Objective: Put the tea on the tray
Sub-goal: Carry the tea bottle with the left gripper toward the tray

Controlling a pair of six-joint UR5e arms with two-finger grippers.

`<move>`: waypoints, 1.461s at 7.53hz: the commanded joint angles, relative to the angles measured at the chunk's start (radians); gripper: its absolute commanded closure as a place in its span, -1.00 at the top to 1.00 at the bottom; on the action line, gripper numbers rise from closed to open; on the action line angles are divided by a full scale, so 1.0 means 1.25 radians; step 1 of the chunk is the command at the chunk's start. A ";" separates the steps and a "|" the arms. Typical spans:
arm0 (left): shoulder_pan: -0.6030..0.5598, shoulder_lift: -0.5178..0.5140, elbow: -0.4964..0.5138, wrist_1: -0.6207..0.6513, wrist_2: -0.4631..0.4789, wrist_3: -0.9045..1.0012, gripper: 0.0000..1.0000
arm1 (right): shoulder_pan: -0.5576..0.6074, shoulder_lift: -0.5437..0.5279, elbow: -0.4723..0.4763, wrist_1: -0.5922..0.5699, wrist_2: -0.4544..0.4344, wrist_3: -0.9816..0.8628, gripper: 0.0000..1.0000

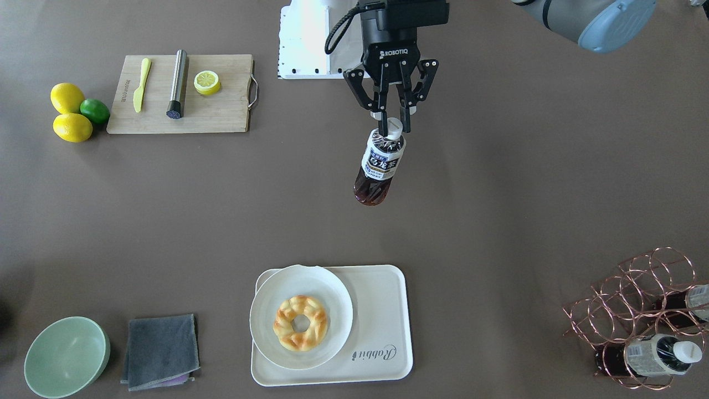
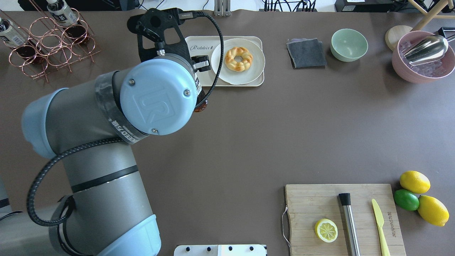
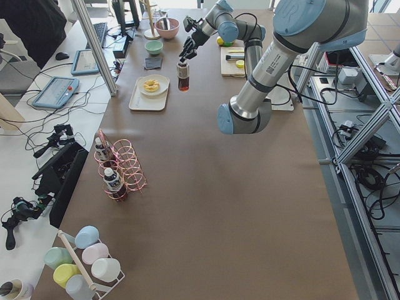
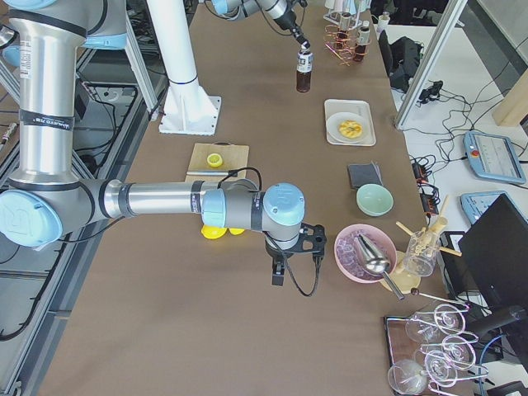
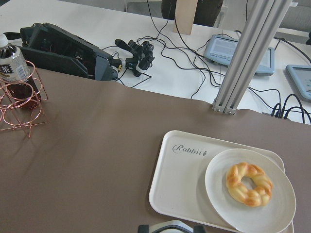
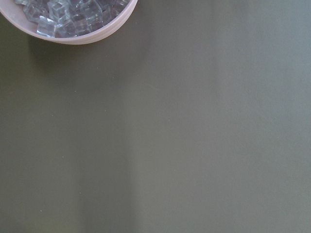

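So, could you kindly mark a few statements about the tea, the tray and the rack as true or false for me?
1. The left gripper grips the tea at its cap end. True.
2. The tea stands on the tray. False: it hangs in the air over the bare table, short of the tray.
3. The plate with the doughnut sits on the tray, leaving the lettered side bare. True.
4. The copper wire rack is empty. False: bottles lie in it.
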 commanded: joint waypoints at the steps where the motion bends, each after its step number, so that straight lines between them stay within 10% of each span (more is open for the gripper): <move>1: 0.078 -0.036 0.048 0.012 0.086 -0.001 -1.00 | 0.000 -0.001 -0.003 0.000 -0.001 -0.001 1.00; 6: 0.110 -0.144 0.249 0.009 0.090 0.002 -1.00 | -0.001 0.005 -0.009 0.000 -0.002 0.000 1.00; 11: 0.146 -0.138 0.255 -0.027 0.088 -0.006 -1.00 | 0.000 0.010 -0.009 0.000 -0.002 -0.001 1.00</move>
